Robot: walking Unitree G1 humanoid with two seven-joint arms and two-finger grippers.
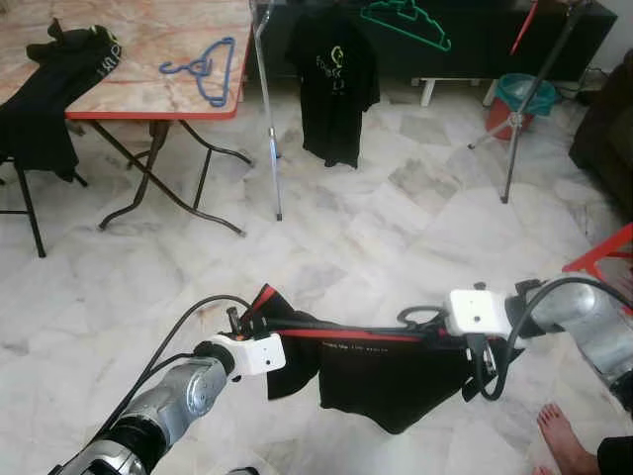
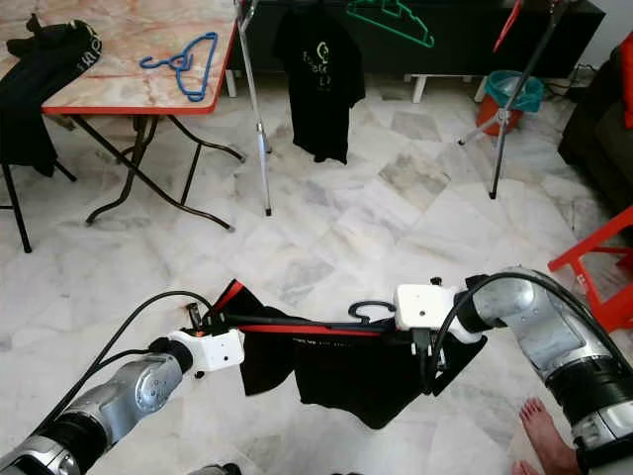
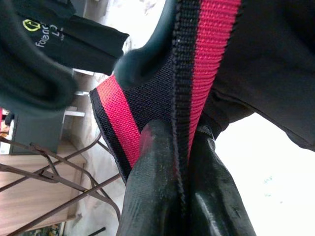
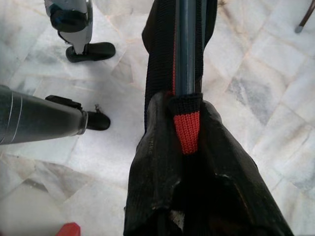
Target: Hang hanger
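A: Fingers first. Left gripper (image 3: 179, 162), in its wrist view: both black fingers pinched together on the red-and-black trim of the black shirt (image 1: 391, 381). Right gripper (image 4: 184, 132): fingers closed over the same trim where it wraps the dark hanger (image 1: 420, 319); the hanger's arm runs straight out beyond the tips.

B: And the load?

A: Lower centre of the head frames. Shirt stretched level between the two grippers, body sagging below, hanger hook poking up just left of the right wrist's white camera block.

B: Destination?

A: Top centre: a rail stand (image 1: 267, 119) with a black T-shirt (image 1: 333, 84) and a green hanger (image 1: 407, 22) already on it. Well apart from the load, open marble floor (image 1: 396, 218) between.

B: Doing it well?

A: My judgement: keep both pinches firm while walking and keep the shirt level. At the rail, raise the hook end and turn it toward a bare stretch. Watch the folding table (image 1: 148, 79) at upper left and the bare foot (image 1: 564, 435) at lower right.
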